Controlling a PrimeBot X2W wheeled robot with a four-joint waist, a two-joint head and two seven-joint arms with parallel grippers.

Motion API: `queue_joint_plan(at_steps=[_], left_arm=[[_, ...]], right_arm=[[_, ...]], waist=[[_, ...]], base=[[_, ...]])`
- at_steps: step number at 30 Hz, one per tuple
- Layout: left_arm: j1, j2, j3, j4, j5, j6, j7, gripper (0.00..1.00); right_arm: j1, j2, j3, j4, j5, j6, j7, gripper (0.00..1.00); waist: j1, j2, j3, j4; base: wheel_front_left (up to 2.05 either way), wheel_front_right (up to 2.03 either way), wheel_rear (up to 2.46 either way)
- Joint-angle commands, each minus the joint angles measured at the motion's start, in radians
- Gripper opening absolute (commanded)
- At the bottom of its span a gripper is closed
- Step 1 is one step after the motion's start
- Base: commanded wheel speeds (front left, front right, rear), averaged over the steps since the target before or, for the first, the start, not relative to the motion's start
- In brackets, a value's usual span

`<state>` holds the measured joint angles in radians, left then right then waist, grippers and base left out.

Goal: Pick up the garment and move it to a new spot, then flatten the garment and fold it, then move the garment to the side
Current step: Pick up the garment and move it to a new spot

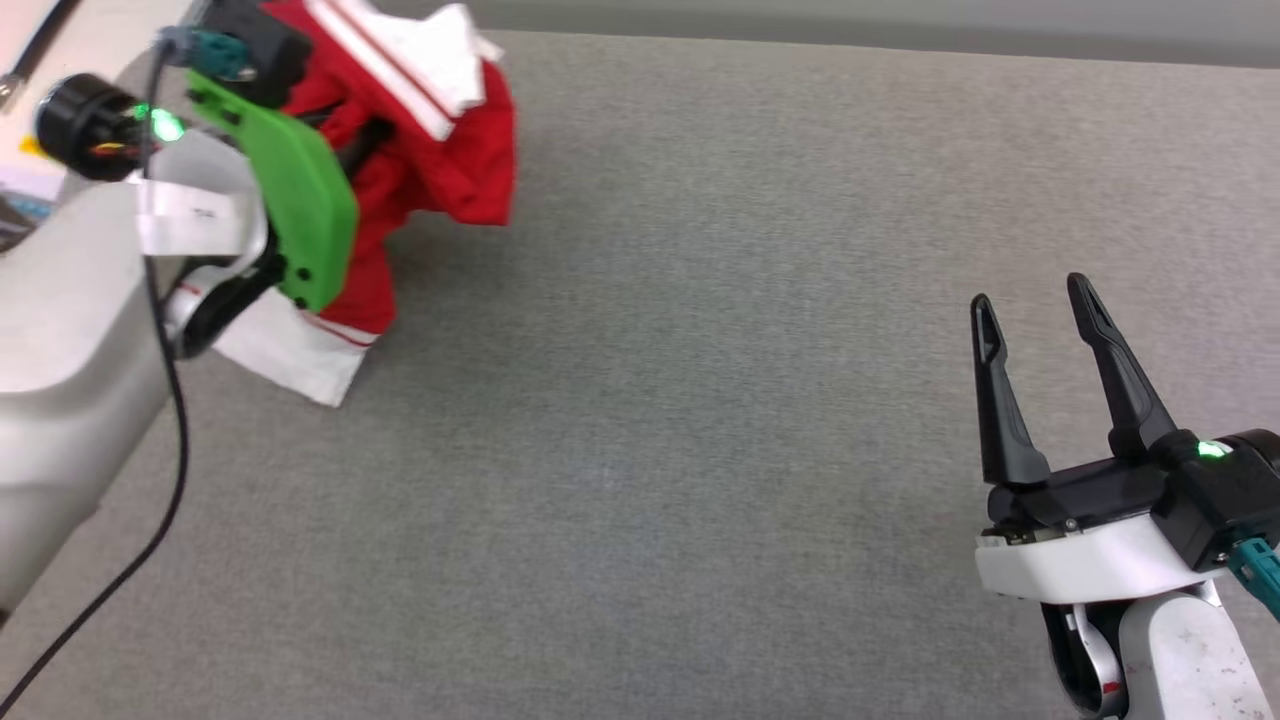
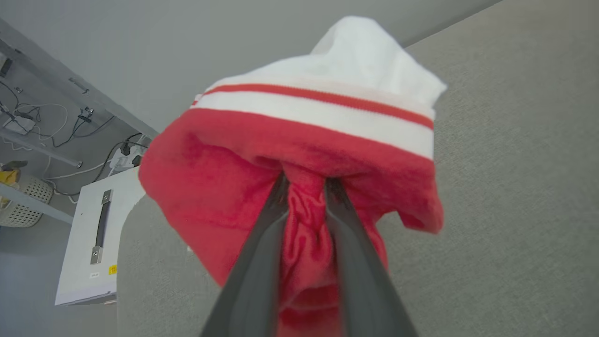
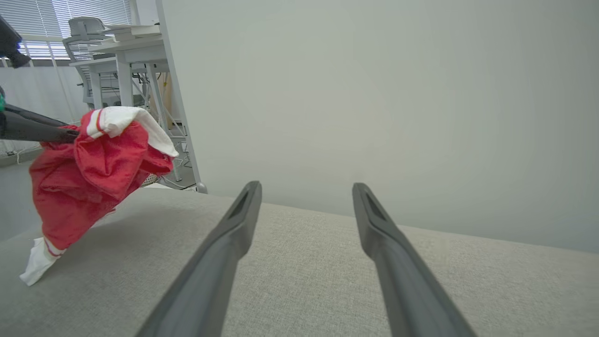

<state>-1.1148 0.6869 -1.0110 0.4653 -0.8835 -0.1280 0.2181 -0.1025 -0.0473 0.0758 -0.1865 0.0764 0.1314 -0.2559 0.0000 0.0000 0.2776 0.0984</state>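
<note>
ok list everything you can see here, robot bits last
garment: one, red with white striped sleeves, bunched, hanging at the table's far left
table: one, grey fabric top, beneath the garment and both arms
cabinet: one, white with metal handle, on the floor past the table edge
basket: one, pale woven, left of the cabinet
desk: at least one, pale, by the window blinds
chair: one, grey, behind the desk
left pincer: one, dark, shut on the garment
right pincer: one, dark, open, lower right
</note>
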Motion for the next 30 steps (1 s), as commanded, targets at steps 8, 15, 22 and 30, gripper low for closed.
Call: queue_joint_plan(at_steps=[8,15,22,30], left_arm=[[-0.049,-0.136,-0.096,-0.094,0.056,-0.003,-0.036,0.0],[-0.055,-0.294,-0.199,-0.092,0.086,-0.003,-0.061,0.0],[0.012,-0.442,-0.265,-0.034,0.136,-0.003,-0.062,0.0],[0.206,-0.533,-0.269,-0.015,0.26,-0.003,0.029,0.0]], right_arm=[[0.004,-0.003,-0.017,-0.008,0.036,-0.001,-0.006,1.0],[-0.002,-0.003,-0.032,-0.015,0.059,-0.001,-0.006,1.0],[-0.014,-0.003,-0.045,-0.023,0.069,-0.001,-0.006,1.0],[-0.037,-0.003,-0.054,-0.022,0.072,-0.001,-0.006,1.0]], waist=[[0.0,0.0,0.012,-0.154],[0.0,0.0,0.037,-0.232],[0.0,0.0,0.082,-0.278],[0.0,0.0,0.119,-0.299]], base=[[0.0,0.0,0.0],[0.0,0.0,0.0],[0.0,0.0,0.0],[0.0,0.0,0.0]])
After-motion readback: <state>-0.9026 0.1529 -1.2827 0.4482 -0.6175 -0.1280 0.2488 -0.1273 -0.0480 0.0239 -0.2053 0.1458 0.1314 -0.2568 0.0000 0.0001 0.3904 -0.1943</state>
